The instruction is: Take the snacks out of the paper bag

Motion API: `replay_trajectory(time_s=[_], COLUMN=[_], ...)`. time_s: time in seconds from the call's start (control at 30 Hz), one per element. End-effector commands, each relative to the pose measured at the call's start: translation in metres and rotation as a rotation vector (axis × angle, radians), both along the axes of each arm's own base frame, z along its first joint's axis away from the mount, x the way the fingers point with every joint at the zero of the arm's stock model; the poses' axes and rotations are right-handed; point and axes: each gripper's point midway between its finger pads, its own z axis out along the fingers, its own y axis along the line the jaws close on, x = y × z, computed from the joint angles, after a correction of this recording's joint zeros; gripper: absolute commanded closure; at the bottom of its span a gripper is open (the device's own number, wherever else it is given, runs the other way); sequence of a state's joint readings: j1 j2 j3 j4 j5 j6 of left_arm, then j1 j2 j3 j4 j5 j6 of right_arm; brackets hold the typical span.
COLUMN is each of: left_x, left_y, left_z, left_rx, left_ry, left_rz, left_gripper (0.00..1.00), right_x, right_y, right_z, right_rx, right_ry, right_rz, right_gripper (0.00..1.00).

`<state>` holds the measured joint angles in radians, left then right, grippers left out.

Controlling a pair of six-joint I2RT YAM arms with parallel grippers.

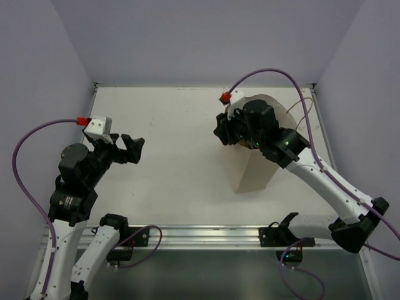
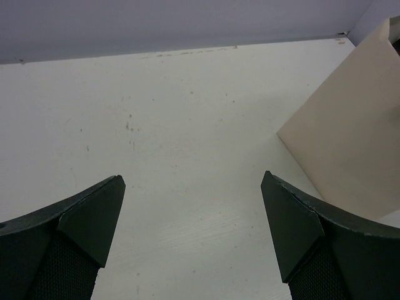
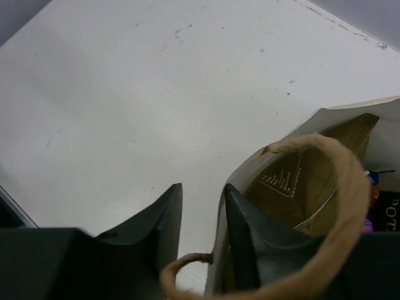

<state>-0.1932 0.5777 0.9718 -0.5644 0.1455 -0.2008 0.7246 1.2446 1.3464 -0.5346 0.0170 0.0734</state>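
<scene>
Paper bag (image 1: 259, 172) upright on the right of the table (image 1: 181, 125), snacks inside, right gripper (image 3: 203, 187) at its rim.

The bag stands on the white table right of centre, mouth up. The right arm reaches over it, and the gripper straddles the bag's left wall: one finger inside against the paper, one outside, jaws narrowly apart with a sliver of table between the outer finger and the wall. Over on the left, well away from the bag, the left gripper (image 2: 192, 176) hovers above bare table with its jaws spread wide, holding nothing. A twisted cord handle (image 3: 350, 187) loops across the right wrist view. Down inside the bag sits a tan printed packet (image 3: 294, 181), and beside it a scrap of blue packet (image 3: 372, 177) and a bit of magenta (image 3: 369, 224).
</scene>
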Motion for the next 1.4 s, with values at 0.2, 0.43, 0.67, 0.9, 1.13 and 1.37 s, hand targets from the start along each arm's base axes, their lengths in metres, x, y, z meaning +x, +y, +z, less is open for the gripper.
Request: replay_trajectory(time_s=[0.2,0.43,0.67,0.9,1.13,1.37], left_x=[-0.001,-0.002,-0.001,-0.003,-0.004,0.0], left_y=[-0.004,-0.008,-0.012,-0.014,-0.013,-0.018], left_z=[0.02,0.02,0.02,0.018,0.017,0.019], left_rx=[-0.023,-0.036,-0.025,-0.024,-0.004,-0.002], left_ry=[-0.029,-0.023,-0.014,-0.002,0.004,0.013], left_rz=[-0.016,-0.036,-0.059,-0.074,-0.08,-0.107], left_gripper=[0.0,0.0,0.0,0.0,0.0,0.0], right_x=[-0.027,-0.026,-0.002,0.032,0.05,0.05], right_y=[-0.083,-0.215,-0.24,-0.242,-0.232,-0.228], right_z=[0.109,0.124,0.062,0.022,0.002,-0.01], right_rx=[0.062,0.068,0.144,0.176,0.168,0.175], right_ry=[-0.223,-0.319,-0.17,-0.048,0.032,0.023], right_rz=[-0.248,-0.701,-0.765,-0.726,-0.668,-0.64], right_gripper=[0.29,0.24,0.23,0.31,0.45,0.74])
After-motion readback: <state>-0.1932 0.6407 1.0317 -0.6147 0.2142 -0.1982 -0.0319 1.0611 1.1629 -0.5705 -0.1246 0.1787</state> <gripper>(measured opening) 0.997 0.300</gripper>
